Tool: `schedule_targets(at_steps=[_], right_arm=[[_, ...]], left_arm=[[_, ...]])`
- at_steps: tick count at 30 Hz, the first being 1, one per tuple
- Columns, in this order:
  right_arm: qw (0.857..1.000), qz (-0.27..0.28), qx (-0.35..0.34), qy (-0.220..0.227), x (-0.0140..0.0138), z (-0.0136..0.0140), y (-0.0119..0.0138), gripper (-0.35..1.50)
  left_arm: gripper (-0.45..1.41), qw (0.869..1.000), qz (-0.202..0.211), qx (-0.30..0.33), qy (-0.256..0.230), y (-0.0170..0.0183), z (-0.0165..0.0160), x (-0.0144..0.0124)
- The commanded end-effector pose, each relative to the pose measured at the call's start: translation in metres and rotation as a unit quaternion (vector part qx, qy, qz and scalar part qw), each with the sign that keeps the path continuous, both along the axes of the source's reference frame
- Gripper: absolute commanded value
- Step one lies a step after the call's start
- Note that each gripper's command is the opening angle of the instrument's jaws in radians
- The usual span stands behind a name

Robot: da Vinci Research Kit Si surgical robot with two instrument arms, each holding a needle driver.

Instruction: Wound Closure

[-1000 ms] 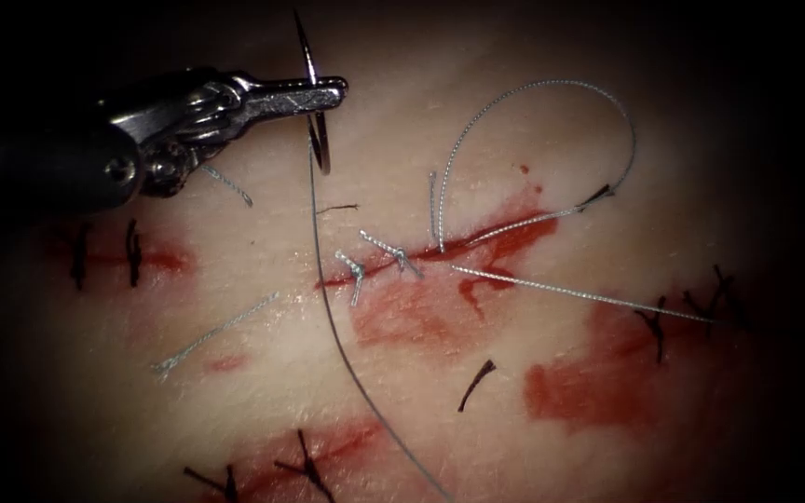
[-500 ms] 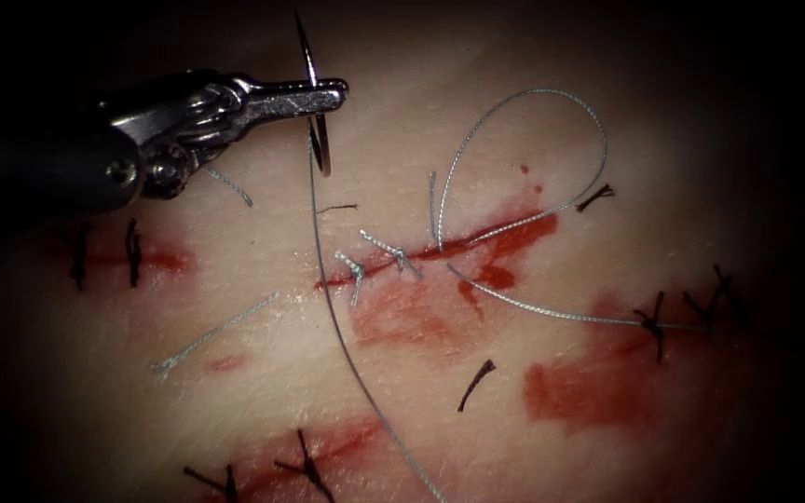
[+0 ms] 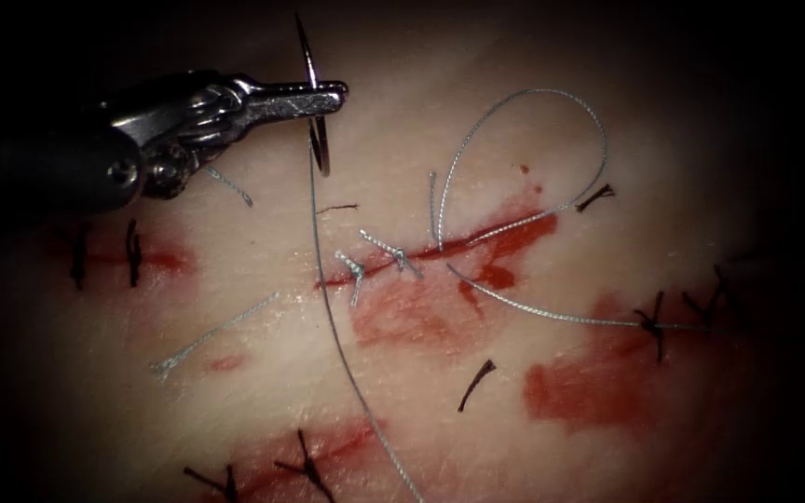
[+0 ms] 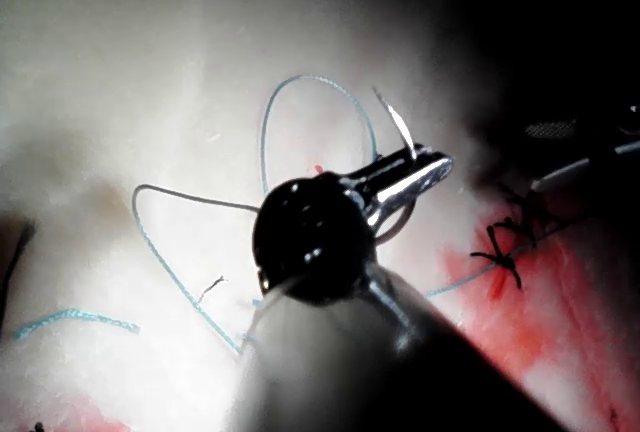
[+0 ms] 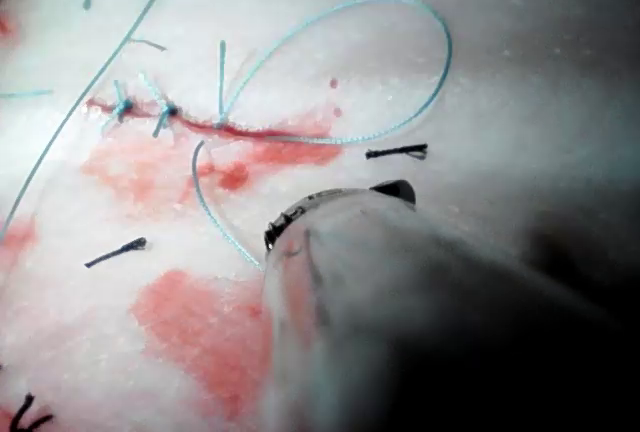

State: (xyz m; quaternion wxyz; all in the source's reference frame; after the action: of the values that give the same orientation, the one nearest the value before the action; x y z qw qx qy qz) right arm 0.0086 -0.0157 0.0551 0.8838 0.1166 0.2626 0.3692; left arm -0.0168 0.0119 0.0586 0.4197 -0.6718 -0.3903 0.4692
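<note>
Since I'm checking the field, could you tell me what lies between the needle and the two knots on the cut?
In the endoscope view, between the needle and the knots: bare tissue, a short dark thread scrap.

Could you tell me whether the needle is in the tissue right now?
No, the left tool holds the needle near mid-curve, clear above the tissue, left of the cut.

needle (image 3: 313,102): curved, upright, clear of tissue (image 3: 235,373), gripped mid-curve | thread (image 3: 533,121): slack loop above cut (image 3: 440,253) | cut: two knots
</note>
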Motion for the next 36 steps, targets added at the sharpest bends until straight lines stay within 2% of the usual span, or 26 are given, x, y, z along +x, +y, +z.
schedule_targets(at_steps=[1,3,4,5,6,10,12,16,18,19,20,23,27,28,29,31,36], right_arm=[[0.999,-0.004,-0.018,0.035,0.0042,0.0009,-0.0013,1.05],[0.997,-0.017,-0.038,0.06,0.0071,0.0016,-0.0024,0.95],[0.996,-0.037,-0.027,0.071,0.0091,0.002,-0.0031,0.78],[0.995,-0.054,-0.022,0.079,0.0104,0.0022,-0.0035,0.26],[0.994,-0.062,-0.023,0.082,0.0118,0.0024,-0.0041,0.07],[0.994,-0.066,-0.031,0.076,0.0134,0.0029,-0.0051,0.1],[0.995,-0.066,-0.032,0.068,0.0143,0.0032,-0.0055,0.37],[0.996,-0.07,-0.03,0.053,0.0151,0.0037,-0.0059,0.56],[0.996,-0.073,-0.03,0.046,0.0154,0.004,-0.0063,0.74],[0.996,-0.073,-0.03,0.046,0.0155,0.0041,-0.0065,0.76],[0.996,-0.076,-0.03,0.045,0.0156,0.0045,-0.0069,0.89],[0.995,-0.079,-0.035,0.041,0.0159,0.0051,-0.0075,0.98],[0.995,-0.089,-0.039,0.038,0.0162,0.006,-0.0081,0.95],[0.994,-0.099,-0.029,0.042,0.0162,0.0065,-0.0084,0.54],[0.994,-0.099,-0.029,0.042,0.0162,0.0065,-0.0084,0.54],[0.993,-0.109,-0.017,0.052,0.0162,0.007,-0.0085,-0.35],[0.99,-0.124,-0.007,0.063,0.0147,0.0076,-0.0083,-0.35]], left_arm=[[-0.45,1.0,0.0,0.001,0.0,-0.0001,0.0005,-0.0005],[-0.45,1.0,0.0,0.001,0.0,-0.0001,0.0005,-0.0005],[-0.45,1.0,0.0,0.001,0.0,-0.0001,0.0005,-0.0005],[-0.45,1.0,0.0,0.001,0.0,-0.0001,0.0005,-0.0005],[-0.45,1.0,0.0,0.001,0.0,-0.0001,0.0005,-0.0005],[-0.45,1.0,0.0,0.001,0.0,-0.0001,0.0005,-0.0005],[-0.45,1.0,0.0,0.001,0.0,-0.0001,0.0005,-0.0005],[-0.45,1.0,0.0,0.001,0.0,-0.0001,0.0006,-0.0005],[-0.45,1.0,0.0,0.001,0.0,-0.0001,0.0006,-0.0005],[-0.45,1.0,0.001,0.001,0.0,-0.0001,0.0006,-0.0005],[-0.45,1.0,0.001,0.001,0.0,-0.0001,0.0006,-0.0005],[-0.45,1.0,0.001,0.0,0.0,-0.0001,0.0006,-0.0005],[-0.45,1.0,0.001,0.0,0.0,-0.0001,0.0006,-0.0005],[-0.45,1.0,0.001,0.0,0.0,-0.0001,0.0006,-0.0005],[-0.45,1.0,0.001,0.0,0.0,-0.0001,0.0006,-0.0005],[-0.45,1.0,0.001,0.0,0.0,-0.0001,0.0006,-0.0005],[-0.45,1.0,0.004,0.0,0.005,-0.0002,0.0007,-0.0006]])
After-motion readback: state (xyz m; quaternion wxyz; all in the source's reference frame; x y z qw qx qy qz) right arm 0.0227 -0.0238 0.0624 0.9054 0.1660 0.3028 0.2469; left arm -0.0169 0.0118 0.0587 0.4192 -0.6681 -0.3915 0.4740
